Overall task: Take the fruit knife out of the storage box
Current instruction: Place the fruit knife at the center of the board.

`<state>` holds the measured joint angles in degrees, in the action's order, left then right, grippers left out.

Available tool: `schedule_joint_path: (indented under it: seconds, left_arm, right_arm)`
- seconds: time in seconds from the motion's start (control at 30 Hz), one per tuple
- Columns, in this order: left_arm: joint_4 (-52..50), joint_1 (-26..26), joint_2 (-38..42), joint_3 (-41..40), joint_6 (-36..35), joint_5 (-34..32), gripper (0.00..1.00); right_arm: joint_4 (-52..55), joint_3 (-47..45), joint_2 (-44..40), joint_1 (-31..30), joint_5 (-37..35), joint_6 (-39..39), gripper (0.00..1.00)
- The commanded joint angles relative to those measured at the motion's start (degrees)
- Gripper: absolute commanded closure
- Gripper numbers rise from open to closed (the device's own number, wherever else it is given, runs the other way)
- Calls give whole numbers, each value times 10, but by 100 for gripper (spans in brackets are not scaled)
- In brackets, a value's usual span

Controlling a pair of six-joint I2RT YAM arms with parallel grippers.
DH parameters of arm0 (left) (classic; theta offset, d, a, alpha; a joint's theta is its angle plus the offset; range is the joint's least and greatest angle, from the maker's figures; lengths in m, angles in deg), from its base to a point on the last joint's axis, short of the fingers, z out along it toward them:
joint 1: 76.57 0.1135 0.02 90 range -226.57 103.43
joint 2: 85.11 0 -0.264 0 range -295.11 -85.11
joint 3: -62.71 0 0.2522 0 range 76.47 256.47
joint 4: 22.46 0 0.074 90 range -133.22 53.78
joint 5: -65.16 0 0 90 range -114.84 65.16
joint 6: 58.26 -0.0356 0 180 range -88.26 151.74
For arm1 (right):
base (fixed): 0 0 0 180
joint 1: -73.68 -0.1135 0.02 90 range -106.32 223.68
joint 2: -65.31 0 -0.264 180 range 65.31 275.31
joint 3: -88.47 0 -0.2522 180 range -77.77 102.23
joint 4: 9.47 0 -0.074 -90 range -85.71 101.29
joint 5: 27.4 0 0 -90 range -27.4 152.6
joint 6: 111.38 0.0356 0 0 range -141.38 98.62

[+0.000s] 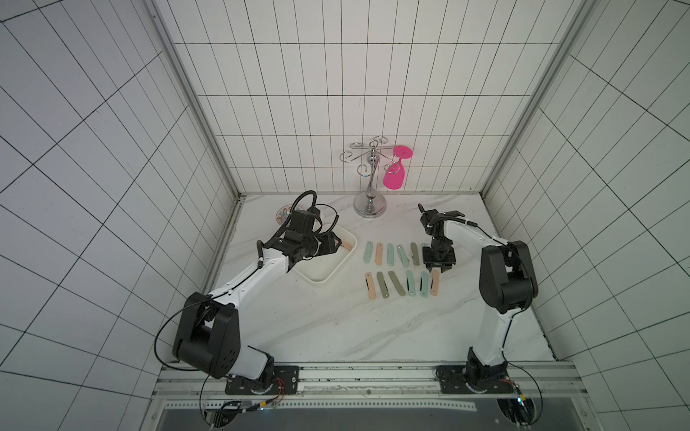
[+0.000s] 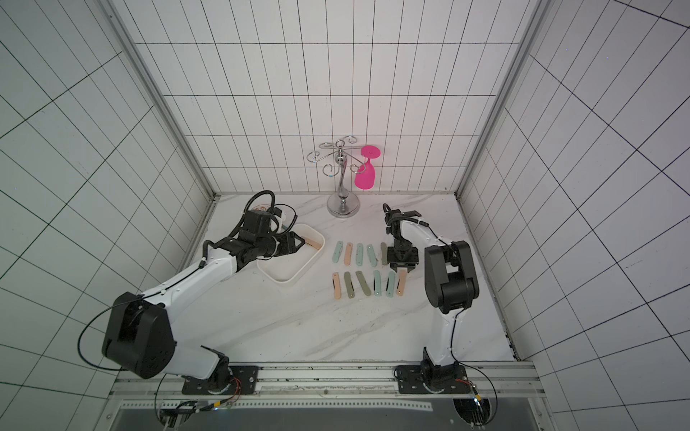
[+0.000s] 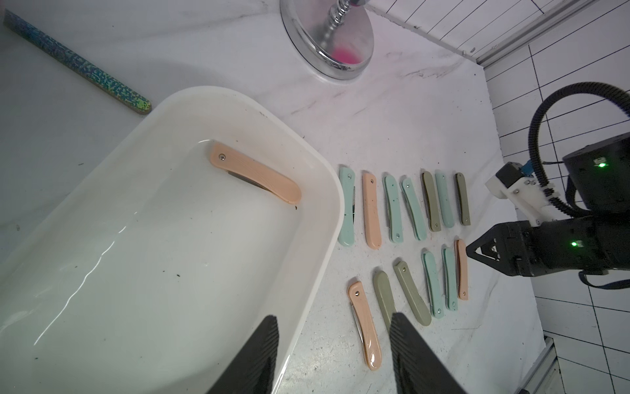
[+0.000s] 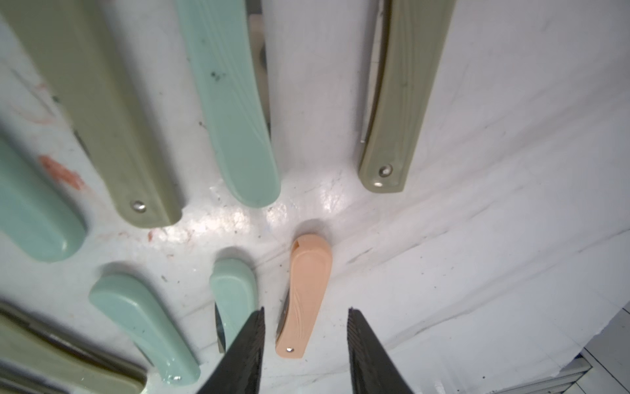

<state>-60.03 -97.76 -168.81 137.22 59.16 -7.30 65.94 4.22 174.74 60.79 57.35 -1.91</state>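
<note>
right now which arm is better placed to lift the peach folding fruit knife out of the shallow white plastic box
Left. The left gripper hangs open over the white storage box, by the peach fruit knife; the right gripper is open over the knife rows.

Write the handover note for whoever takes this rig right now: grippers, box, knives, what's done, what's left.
The left gripper is open and empty, over the storage box.
The right gripper is open and holds nothing. It hangs above a peach knife lying on the table at the end of the near row.
In the box, one peach fruit knife lies folded on the floor.
Done: thirteen laid-out knives sit in two rows beside the box.
Left: lift out that last knife. The left gripper looks best placed for it.
</note>
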Motion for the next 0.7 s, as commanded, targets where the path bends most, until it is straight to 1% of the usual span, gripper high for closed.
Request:
schedule_joint_path:
  seconds: [0.0,0.03,0.17,0.23,0.3,0.37,0.67]
  left_arm:
    - [-7,3,-13,12,-1,-23,44]
    - [-9,3,-16,14,0,-29,44]
    - [-26,3,-35,29,6,-55,42]
    - [-38,2,-52,44,9,-65,42]
    - [-44,1,-69,57,16,-77,41]
    - [-44,-2,-85,67,26,-90,41]
    - [-24,-8,-177,116,103,-136,40]
  right_arm:
    - [20,-5,-34,-6,13,2,53]
    - [22,-3,-42,-6,17,2,50]
    - [20,8,-79,-8,45,1,31]
    - [14,14,-96,-10,69,0,17]
    - [9,20,-108,-12,95,0,0]
    - [3,28,-116,-17,121,0,1]
    - [-17,49,-118,-48,177,-8,1]
